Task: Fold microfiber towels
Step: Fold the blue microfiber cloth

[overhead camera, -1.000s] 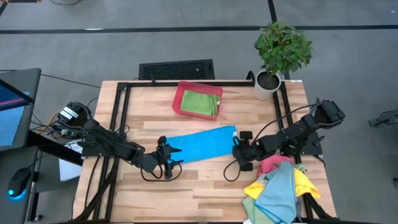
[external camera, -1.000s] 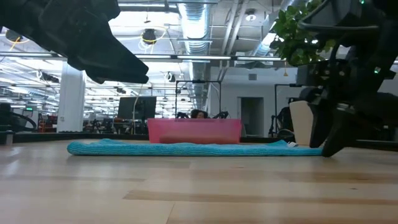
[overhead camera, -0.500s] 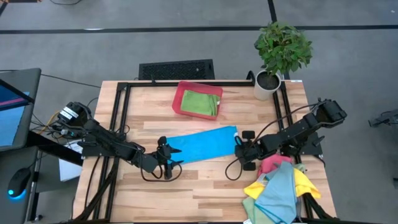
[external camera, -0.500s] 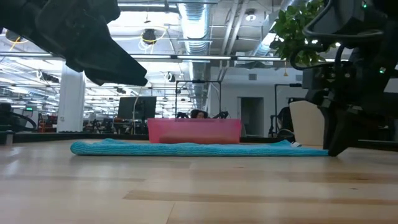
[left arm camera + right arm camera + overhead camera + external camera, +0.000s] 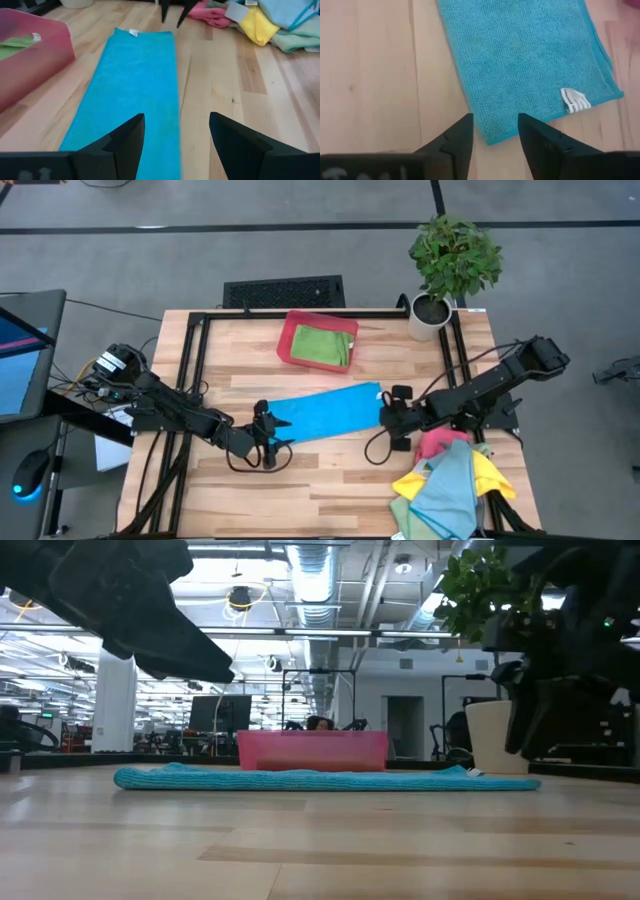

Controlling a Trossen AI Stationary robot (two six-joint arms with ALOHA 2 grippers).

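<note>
A light blue microfiber towel [image 5: 325, 412] lies flat on the table as a long strip, with a white tag at its right end [image 5: 575, 100]. My left gripper [image 5: 177, 135] hangs open above the strip's left end and touches nothing. My right gripper [image 5: 495, 132] is open just above the strip's near right corner [image 5: 492, 135], clear of it. A green towel [image 5: 325, 345] lies in the red tray [image 5: 288, 340]. Several more towels, pink, yellow, light blue and green, sit heaped [image 5: 450, 480] at the near right corner.
A potted plant [image 5: 452, 265] stands at the far right corner. A black frame [image 5: 200, 350] runs along the table's far and side edges. Bare wood lies nearer than the blue strip [image 5: 320, 480].
My right gripper has lifted off the table at the blue towel's right end. The strip's right end now lies slightly farther right than before. The towel stays flat.
</note>
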